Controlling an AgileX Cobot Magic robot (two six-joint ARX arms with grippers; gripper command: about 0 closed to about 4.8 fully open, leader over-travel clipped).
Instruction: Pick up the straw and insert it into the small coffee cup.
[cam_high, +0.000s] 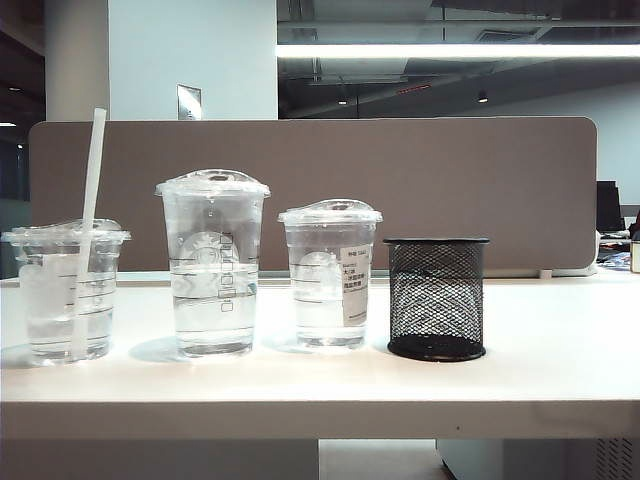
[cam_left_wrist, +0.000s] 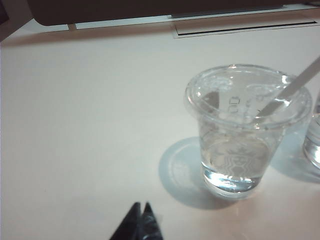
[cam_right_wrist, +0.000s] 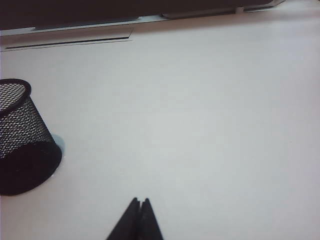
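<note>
Straw (cam_high: 90, 215) in small coffee cup (cam_high: 66, 300); both tools apparently closed.

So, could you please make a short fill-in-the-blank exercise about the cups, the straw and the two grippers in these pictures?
1. The straw stands in the ____ of the three cups, the small coffee cup.
2. The black mesh holder holds ____ straws.
3. The tallest cup stands ____ the small coffee cup and the mid-height cup.
4. The left gripper and the right gripper, both above the table, have their jaws ____.

Missing words: shortest; no; between; shut
</note>
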